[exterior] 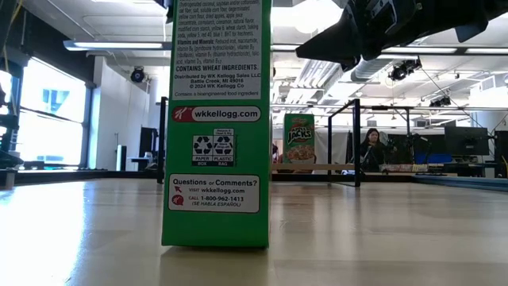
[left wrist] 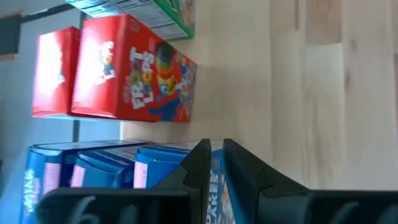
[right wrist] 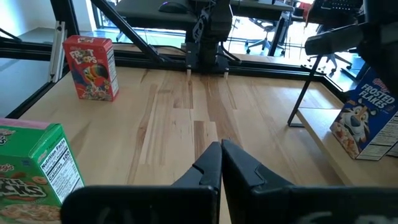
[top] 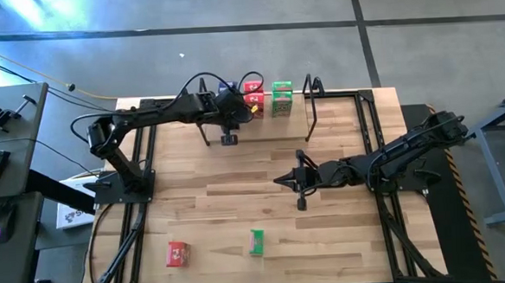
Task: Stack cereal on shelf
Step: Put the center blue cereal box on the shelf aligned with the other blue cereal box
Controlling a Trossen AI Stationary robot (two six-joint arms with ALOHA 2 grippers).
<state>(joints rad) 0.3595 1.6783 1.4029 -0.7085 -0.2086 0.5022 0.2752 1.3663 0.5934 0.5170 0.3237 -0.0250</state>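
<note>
left claw (top: 228, 139): over shelf (top: 338, 120), fingers nearly pressed together, most likely holding a blue cereal box | right claw (top: 301, 205): pressed together, mid-table

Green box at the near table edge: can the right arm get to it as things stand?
Probably yes. The green box stands alone on bare tabletop, apart from the red box. The right gripper hovers mid-table, fingers shut, nothing between them. It would need to open first.

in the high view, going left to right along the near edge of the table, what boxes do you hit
red cereal box → green cereal box; nothing else lies along that edge.
</note>
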